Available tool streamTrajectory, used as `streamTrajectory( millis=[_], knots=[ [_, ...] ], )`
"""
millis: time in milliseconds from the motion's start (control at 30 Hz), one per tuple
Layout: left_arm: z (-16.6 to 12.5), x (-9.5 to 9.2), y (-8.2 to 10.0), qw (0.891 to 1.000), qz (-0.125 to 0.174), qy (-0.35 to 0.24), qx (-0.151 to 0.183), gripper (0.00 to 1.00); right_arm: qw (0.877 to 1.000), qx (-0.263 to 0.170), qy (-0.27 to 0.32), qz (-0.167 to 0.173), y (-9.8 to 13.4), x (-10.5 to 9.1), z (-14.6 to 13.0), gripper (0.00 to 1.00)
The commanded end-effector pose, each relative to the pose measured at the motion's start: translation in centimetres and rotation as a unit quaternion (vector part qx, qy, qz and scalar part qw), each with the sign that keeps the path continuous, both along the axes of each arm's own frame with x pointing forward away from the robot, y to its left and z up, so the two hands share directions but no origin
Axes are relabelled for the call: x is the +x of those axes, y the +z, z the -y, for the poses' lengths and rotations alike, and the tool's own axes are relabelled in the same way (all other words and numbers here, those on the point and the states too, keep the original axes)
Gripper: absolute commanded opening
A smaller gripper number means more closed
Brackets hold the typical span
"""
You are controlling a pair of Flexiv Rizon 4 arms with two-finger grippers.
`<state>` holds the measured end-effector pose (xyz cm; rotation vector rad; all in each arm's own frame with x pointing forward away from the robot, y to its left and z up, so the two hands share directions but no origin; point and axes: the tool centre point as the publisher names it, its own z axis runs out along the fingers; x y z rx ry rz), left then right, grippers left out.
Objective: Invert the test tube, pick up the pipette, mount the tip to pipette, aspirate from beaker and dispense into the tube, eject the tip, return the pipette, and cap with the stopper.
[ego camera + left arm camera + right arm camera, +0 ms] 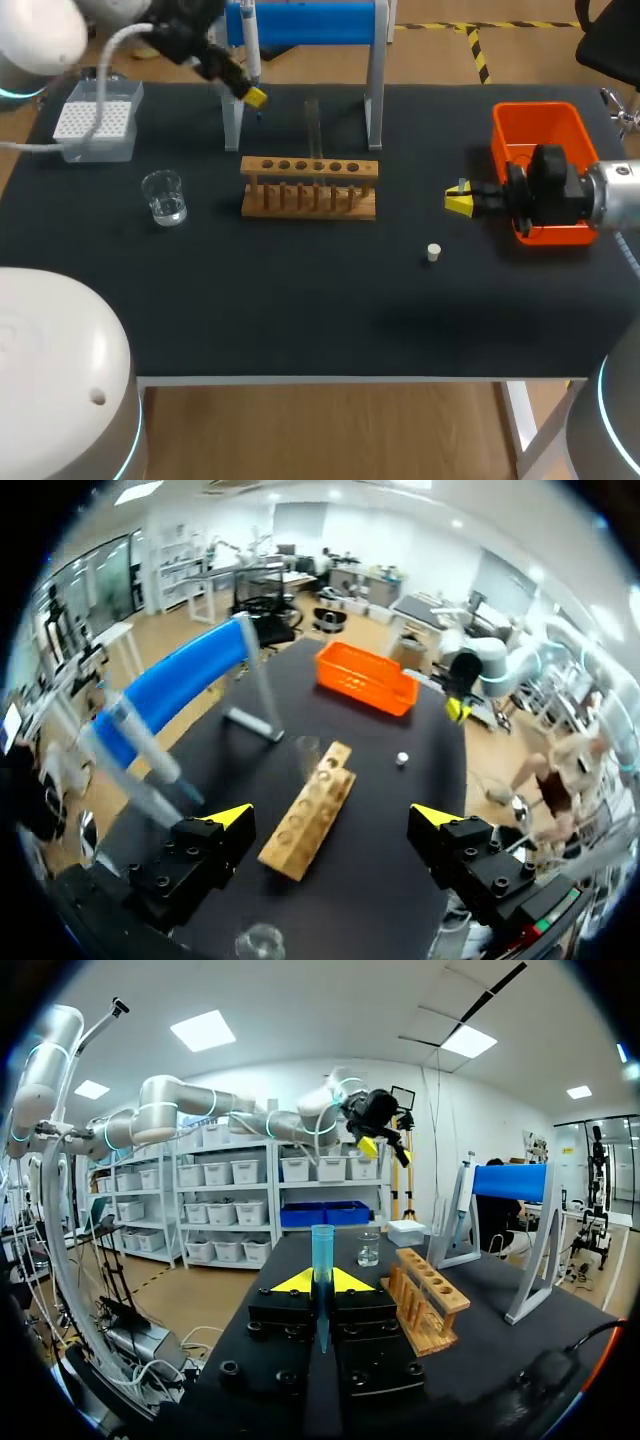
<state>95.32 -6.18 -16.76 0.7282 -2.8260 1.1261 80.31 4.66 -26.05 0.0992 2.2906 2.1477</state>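
My left gripper (pixel 250 95) (pixel 333 815) is open at the back left, just beside the pipette (pixel 248 40) (pixel 140 760) that hangs on the blue stand (pixel 375 90); neither finger touches it. The wooden rack (pixel 310 187) (pixel 310 805) sits mid-table with a clear test tube (pixel 312 125) (pixel 307 752) upright in its back row. My right gripper (pixel 460 200) (pixel 322 1280) is at the right, shut on a small blue tapered pipette tip (pixel 322 1250) that stands upright between its fingers. The beaker (pixel 164 197) (pixel 368 1250) stands left of the rack. A white stopper (pixel 433 252) (pixel 401 759) lies in front of the right gripper.
A white tip box (pixel 97 120) is at the back left corner. An orange bin (pixel 540 130) (pixel 365 677) sits at the right, behind my right wrist. The stand's two grey legs rise behind the rack.
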Motion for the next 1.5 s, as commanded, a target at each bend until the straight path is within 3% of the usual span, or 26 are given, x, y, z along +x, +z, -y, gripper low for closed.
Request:
streamTrajectory(
  millis=[33, 233, 433, 500, 567, 600, 667, 767, 1000, 1067, 1100, 1500],
  knots=[
    [-5.2, -1.2, -0.2, 0.997, 0.003, 0.071, -0.006, 1.0, 1.0, 0.0, 0.001, 0.0, 0.0, 0.0, 0.1, 0.0],
    [-7.9, 1.2, -0.6, 0.982, -0.007, 0.189, 0.014, 1.0, 1.0, 0.0, 0.001, 0.0, 0.0, 0.0, 0.1, 0.0],
    [-7.4, 3.1, -0.7, 0.95, -0.006, 0.309, 0.035, 1.0, 1.0, 0.0, 0.001, 0.0, 0.0, 0.0, 0.1, 0.0],
    [-7.3, 3.5, -0.8, 0.932, -0.015, 0.36, 0.032, 1.0, 1.0, 0.0, 0.001, 0.0, 0.0, 0.0, 0.1, 0.0],
    [-6.9, 3.7, -0.9, 0.911, -0.019, 0.406, 0.07, 1.0, 1.0, 0.0, 0.001, 0.0, 0.0, 0.0, 0.1, 0.0],
    [-6.7, 3.8, -1.1, 0.897, -0.032, 0.436, 0.067, 1.0, 1.0, 0.0, 0.001, 0.0, 0.0, 0.0, 0.1, 0.0],
    [-6.4, 3.9, -1.2, 0.875, -0.029, 0.477, 0.081, 1.0, 1.0, 0.0, 0.001, 0.0, 0.0, 0.0, 0.1, 0.0],
    [-5.6, 4.0, -1.3, 0.852, -0.021, 0.516, 0.083, 1.0, 1.0, 0.0, 0.001, 0.0, 0.0, 0.0, 0.1, 0.0],
    [-4.7, 4.9, -1.3, 0.834, 0.023, 0.546, 0.074, 1.0, 1.0, 0.0, 0.001, 0.0, 0.0, 0.0, 0.1, 0.0],
    [-4.6, 5.4, -1.5, 0.838, 0.032, 0.541, 0.071, 1.0, 1.0, 0.0, 0.001, 0.0, 0.0, 0.0, 0.1, 0.0],
    [-4.5, 5.6, -1.5, 0.847, 0.031, 0.528, 0.064, 1.0, 1.0, 0.0, 0.001, 0.0, 0.0, 0.0, 0.1, 0.0],
    [-4.5, 5.6, -1.5, 0.847, 0.031, 0.528, 0.064, 1.0, 1.0, 0.0, 0.001, 0.0, 0.0, 0.0, 0.1, 0.0]
  ],
)
